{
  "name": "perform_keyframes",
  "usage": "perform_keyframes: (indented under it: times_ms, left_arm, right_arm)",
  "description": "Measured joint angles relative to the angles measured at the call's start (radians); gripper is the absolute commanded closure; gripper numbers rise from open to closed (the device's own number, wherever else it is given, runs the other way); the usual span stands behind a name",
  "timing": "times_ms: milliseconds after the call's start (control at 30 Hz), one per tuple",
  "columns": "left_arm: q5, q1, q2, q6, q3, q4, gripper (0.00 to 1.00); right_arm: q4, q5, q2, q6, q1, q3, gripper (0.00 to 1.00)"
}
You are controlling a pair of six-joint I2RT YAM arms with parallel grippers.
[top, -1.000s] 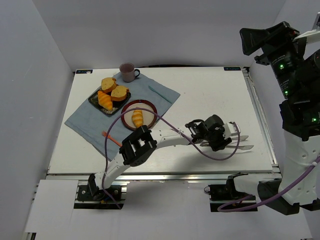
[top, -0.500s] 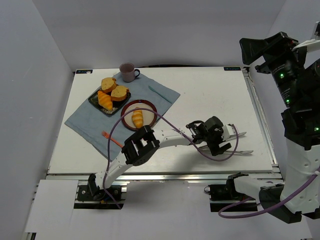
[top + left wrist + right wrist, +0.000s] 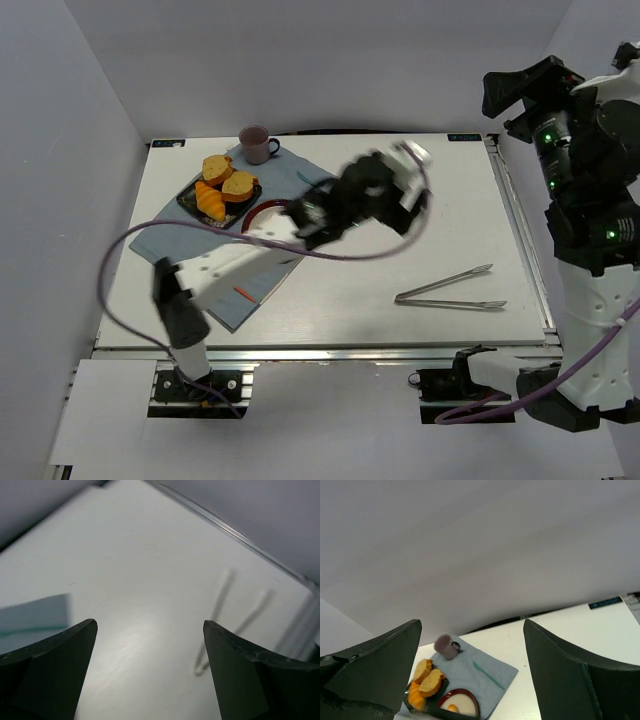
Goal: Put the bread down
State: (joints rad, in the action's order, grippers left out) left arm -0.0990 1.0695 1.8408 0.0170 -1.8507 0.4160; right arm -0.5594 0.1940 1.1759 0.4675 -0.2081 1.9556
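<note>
Bread (image 3: 452, 708) lies on plate (image 3: 459, 690) toward far-left corner of table (image 3: 420, 230), tongs (image 3: 450, 300) lying near right edge, left gripper (image 3: 149, 626) and right gripper (image 3: 471, 625) both wide, empty; placing looks done

Robotics lab booth, plain white walls (image 3: 320, 70), white table (image 3: 450, 210) edged with aluminium rail (image 3: 522, 230), cabled robot arm (image 3: 590, 210)

White table (image 3: 455, 200), plain pale walls (image 3: 300, 60) on three sides, even light
</note>
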Motion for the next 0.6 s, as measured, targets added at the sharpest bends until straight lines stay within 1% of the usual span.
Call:
perform_keyframes:
  times_ms: [67,133,200,267,333,400,433,533,600]
  left_arm:
    - [-0.122,-0.084,-0.138,0.064,0.027,0.047,0.02]
    - [-0.244,-0.224,-0.257,0.14,0.053,0.113,0.02]
    - [-0.36,-0.387,-0.351,0.22,0.094,0.179,0.02]
    - [-0.433,-0.541,-0.417,0.279,0.137,0.243,0.02]
    - [-0.48,-0.662,-0.467,0.322,0.166,0.304,0.02]
    - [-0.518,-0.745,-0.497,0.351,0.149,0.368,0.02]
    - [-0.533,-0.764,-0.502,0.356,0.129,0.39,0.02]
    - [-0.567,-0.792,-0.513,0.361,0.065,0.43,0.02]
    - [-0.581,-0.793,-0.533,0.364,0.059,0.443,0.02]
  right_arm:
    - [-0.019,0.021,0.031,-0.005,0.005,0.0,0.11]
    - [-0.043,0.026,0.062,-0.008,0.016,0.0,0.11]
    - [-0.053,0.008,0.099,-0.012,0.036,-0.02,0.11]
    - [-0.053,-0.018,0.12,-0.012,0.049,-0.065,0.11]
    - [-0.054,-0.05,0.135,-0.011,0.055,-0.109,0.11]
    - [-0.067,-0.09,0.162,-0.006,0.058,-0.122,0.11]
    - [-0.069,-0.106,0.176,-0.005,0.058,-0.122,0.11]
    - [-0.069,-0.141,0.2,0.001,0.058,-0.133,0.11]
    - [-0.06,-0.153,0.197,0.004,0.06,-0.187,0.1]
